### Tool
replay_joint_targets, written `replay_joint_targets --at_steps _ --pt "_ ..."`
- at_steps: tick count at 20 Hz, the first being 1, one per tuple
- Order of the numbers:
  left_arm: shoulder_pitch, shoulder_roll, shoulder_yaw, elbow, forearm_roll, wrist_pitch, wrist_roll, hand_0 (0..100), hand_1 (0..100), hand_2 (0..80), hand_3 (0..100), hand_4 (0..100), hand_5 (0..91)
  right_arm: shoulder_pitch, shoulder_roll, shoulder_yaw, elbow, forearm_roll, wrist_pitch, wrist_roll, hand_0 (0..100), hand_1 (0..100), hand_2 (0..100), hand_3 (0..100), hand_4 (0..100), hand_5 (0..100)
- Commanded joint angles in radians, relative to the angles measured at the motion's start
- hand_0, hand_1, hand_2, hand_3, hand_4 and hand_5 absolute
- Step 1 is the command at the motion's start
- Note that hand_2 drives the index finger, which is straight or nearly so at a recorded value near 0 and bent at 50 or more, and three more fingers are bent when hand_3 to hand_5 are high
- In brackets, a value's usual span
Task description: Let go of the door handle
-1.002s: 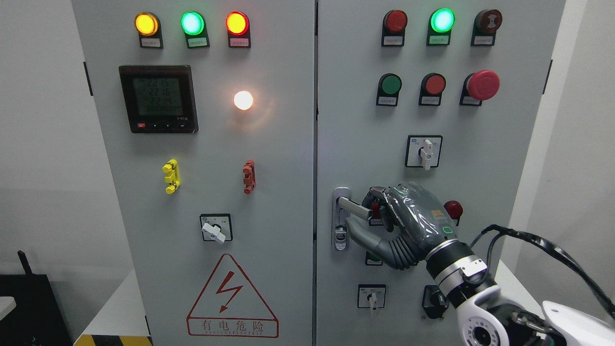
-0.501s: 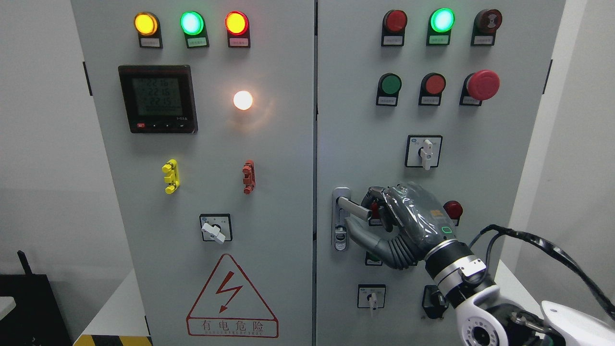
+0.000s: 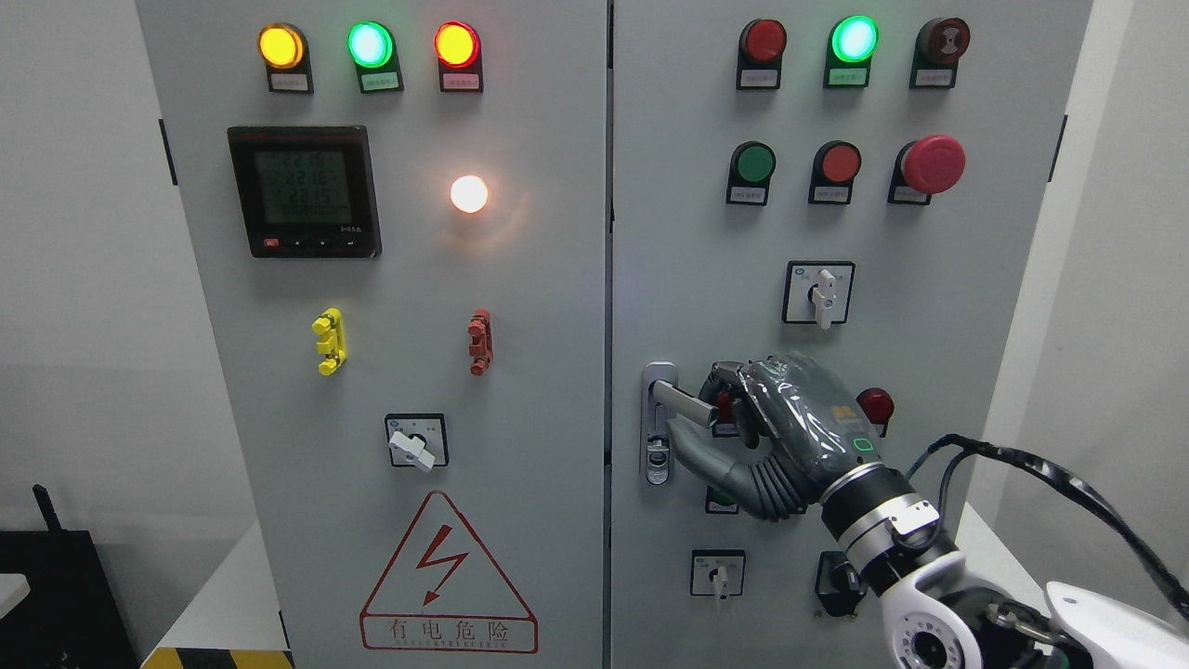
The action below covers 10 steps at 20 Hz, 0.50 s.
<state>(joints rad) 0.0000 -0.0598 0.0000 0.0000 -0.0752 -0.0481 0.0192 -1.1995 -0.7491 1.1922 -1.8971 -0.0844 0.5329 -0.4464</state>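
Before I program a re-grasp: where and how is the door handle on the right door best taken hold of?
Grip the free end of the door handle, the flat lever sticking out rightward from its pivot plate. Come from the right, as the right hand does: fingers over the top, thumb underneath, since the bar stands off the panel.

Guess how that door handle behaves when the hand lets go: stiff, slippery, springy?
Probably rigid: the door handle looks like a straight metal bar. Its shiny finish suggests it is slippery under the right hand curled around it. Whether it springs back cannot be told; it sticks out sideways from its plate.

Warning sign (image 3: 449, 576): "有电危险"; meter (image 3: 305, 191) digits unclear
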Motion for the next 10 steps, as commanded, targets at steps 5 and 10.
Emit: replay_joint_targets --at_steps 5,10 --pt "-0.003 0.0 0.002 0.009 0.0 -0.001 0.001 12 39 0.0 0 0 0.0 0.003 0.001 0.0 -0.003 0.0 -0.001 -0.002 41 30 60 100 100 100" --pt "-0.003 0.0 0.002 0.009 0.0 -0.001 0.001 12 39 0.0 0 0 0.0 0.005 0.001 0.0 -0.003 0.0 -0.001 -0.003 41 30 60 100 100 100"
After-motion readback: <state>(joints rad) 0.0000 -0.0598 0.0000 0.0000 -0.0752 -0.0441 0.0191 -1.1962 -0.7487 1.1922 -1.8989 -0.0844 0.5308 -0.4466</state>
